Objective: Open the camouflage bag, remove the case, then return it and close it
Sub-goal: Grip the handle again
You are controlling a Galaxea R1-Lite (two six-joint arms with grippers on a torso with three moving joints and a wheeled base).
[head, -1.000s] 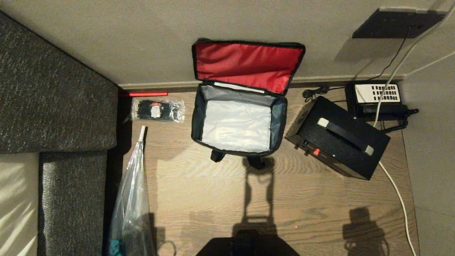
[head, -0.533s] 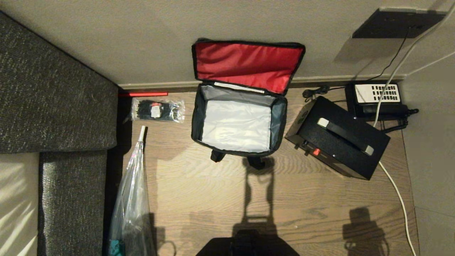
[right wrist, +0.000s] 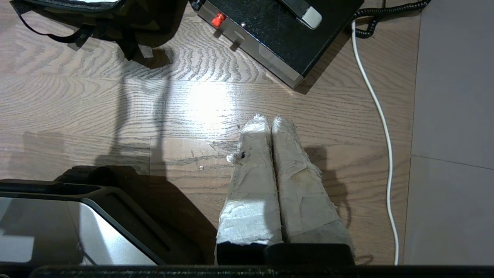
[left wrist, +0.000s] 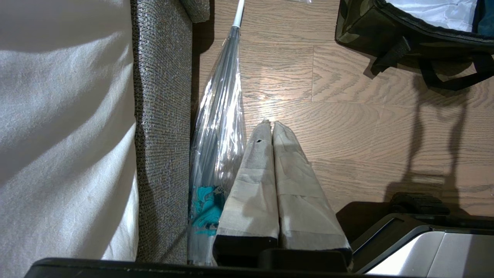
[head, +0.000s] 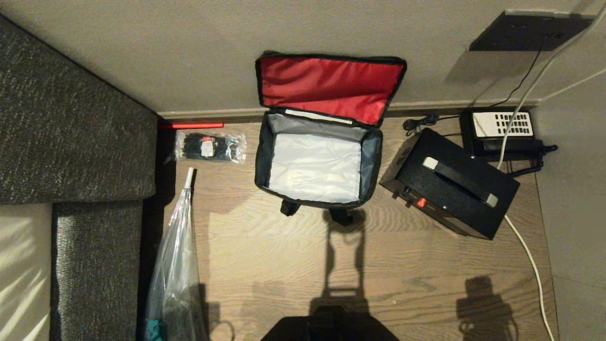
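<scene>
The camouflage bag (head: 316,166) lies open on the floor (head: 402,265), the case (head: 450,189) just right of it. Left gripper (left wrist: 271,124) and right gripper (right wrist: 269,117) hang near, jaws pressed together, empty.

A green and dark camouflage pattern is shown on the camouflage bag (left wrist: 355,27), with a red lid lining (head: 329,85) and a pale grey interior (head: 315,166). The case (head: 450,189) is black, with a red knob (head: 420,202). Brown wood grain is seen on the floor (head: 284,255).
</scene>
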